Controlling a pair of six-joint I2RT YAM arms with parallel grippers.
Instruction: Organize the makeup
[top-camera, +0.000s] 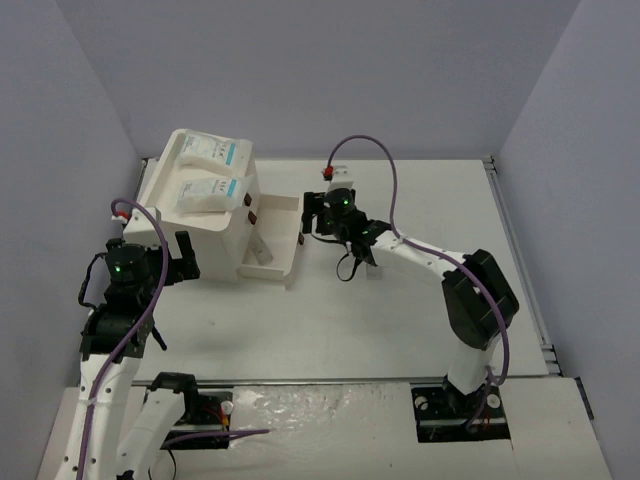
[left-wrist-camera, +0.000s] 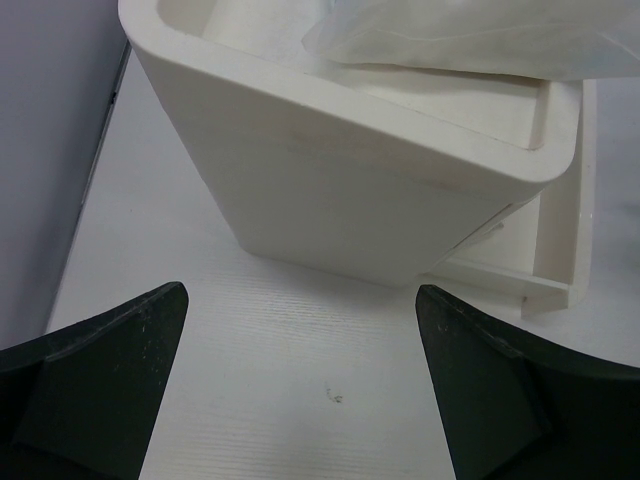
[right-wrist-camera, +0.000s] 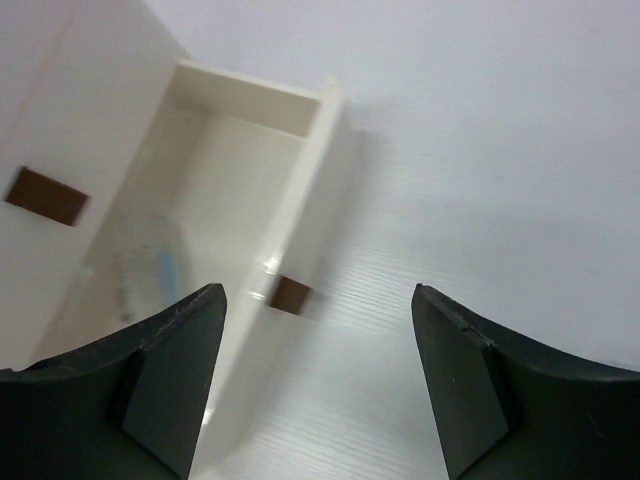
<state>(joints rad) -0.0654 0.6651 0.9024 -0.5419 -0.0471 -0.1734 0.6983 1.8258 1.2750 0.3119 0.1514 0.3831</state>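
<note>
Two flat white packets with teal labels (top-camera: 215, 152) (top-camera: 207, 193) lie on top of the white box (top-camera: 170, 220); one packet's edge (left-wrist-camera: 470, 35) shows in the left wrist view. The box's lower drawer (top-camera: 290, 215) is pulled out to the right, with a clear tube (top-camera: 262, 250) lying in it, seen blurred in the right wrist view (right-wrist-camera: 160, 270). My right gripper (top-camera: 309, 222) (right-wrist-camera: 318, 380) is open just outside the drawer front, holding nothing, with the dark red knob (right-wrist-camera: 290, 295) beyond its left finger. My left gripper (top-camera: 185, 256) (left-wrist-camera: 300, 390) hangs open over bare table near the box's corner (left-wrist-camera: 400, 200).
Another dark red knob (right-wrist-camera: 45, 195) sits on the box face above the open drawer. Grey walls close in the table on the left, back and right. A rail runs along the table's right edge (top-camera: 520, 250).
</note>
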